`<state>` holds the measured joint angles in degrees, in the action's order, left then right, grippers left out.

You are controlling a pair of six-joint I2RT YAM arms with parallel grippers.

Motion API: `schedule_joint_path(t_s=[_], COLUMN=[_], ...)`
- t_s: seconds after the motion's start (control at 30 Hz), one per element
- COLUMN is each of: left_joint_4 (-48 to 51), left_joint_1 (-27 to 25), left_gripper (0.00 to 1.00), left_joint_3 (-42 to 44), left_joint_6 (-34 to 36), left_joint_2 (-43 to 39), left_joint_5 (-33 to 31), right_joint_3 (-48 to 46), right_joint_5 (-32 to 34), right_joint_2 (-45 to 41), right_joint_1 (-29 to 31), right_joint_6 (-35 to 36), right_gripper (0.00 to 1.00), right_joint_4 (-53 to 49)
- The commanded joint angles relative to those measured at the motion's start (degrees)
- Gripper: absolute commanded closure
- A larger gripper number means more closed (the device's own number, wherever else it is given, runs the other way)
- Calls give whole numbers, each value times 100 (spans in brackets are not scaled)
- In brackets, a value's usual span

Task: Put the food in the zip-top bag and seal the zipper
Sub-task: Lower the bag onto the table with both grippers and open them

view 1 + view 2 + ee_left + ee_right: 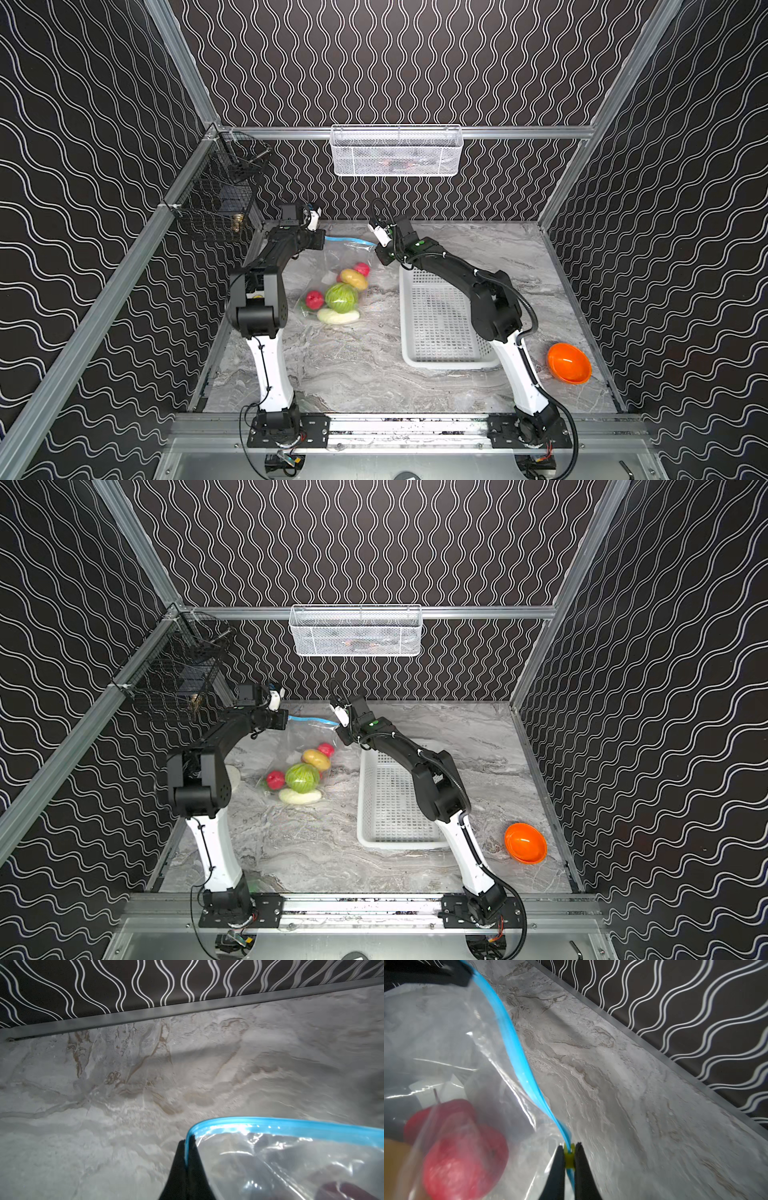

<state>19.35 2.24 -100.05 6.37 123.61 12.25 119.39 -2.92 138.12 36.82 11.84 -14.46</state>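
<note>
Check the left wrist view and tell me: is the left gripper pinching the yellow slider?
No: the left gripper pinches the blue end of the zipper; the yellow slider sits in the right gripper.

One clear crinkly zip-top plastic bag (336, 253), carrying one light-blue zipper strip (517, 1057) and one small yellow slider tab (569, 1155). Food tally now: three red round toy fruits (314, 299) (362, 269), one green toy cabbage (341, 298), one yellow-orange toy piece (354, 278), one white toy radish (338, 316), one dark green toy piece, so seven pieces showing. Then one white perforated plastic basket (449, 362), one orange plastic bowl (569, 363), one white wire mesh basket (396, 150), one black wire basket (245, 166) (216, 212), and two black-and-white robot arms (257, 299) (490, 307).
</note>
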Motion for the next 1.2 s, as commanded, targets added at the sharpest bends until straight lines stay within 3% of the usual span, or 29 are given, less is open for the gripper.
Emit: schedule_joint_path(t_s=[0.0,0.2,0.27,0.37,0.53,0.8,0.97,1.0,1.03,1.1,1.13,1.17], left_joint_4=[-180,-195,-217,-311,-426,-222,-181,-35,34,12,-39,-111], left_joint_1=[44,125,145,145,136,91,27,6,13,39,40,40], left_gripper=[100,100,100,100,100,100,100,100,94,71,59,54], left_joint_3=[-298,-330,-227,9,318,939,808,669,537,344,282,254], left_joint_6=[70,-429,-653,-1006,-1418,-1474,-1468,-1461,-1464,-1343,-1262,-1204], left_joint_2=[313,613,628,608,478,81,102,121,120,83,23,-29], left_joint_5=[-78,505,743,1088,1329,1171,879,513,296,96,15,-19], right_joint_3=[178,600,492,571,961,1155,1205,1177,1110,902,762,632], right_joint_5=[-340,-486,-506,-311,-64,33,-55,-124,-235,-492,-612,-675], right_joint_2=[189,439,402,459,656,760,814,783,704,491,356,247], right_joint_1=[-26,-58,-86,-180,-400,-665,-676,-676,-676,-676,-676,-676], right_joint_6=[-127,-172,-173,-254,-423,-458,-384,-376,-367,-375,-404,-442], right_gripper=[100,90,91,100,100,100,100,97,86,53,47,44], right_joint_4=[589,616,755,743,435,356,371,395,419,521,616,704])
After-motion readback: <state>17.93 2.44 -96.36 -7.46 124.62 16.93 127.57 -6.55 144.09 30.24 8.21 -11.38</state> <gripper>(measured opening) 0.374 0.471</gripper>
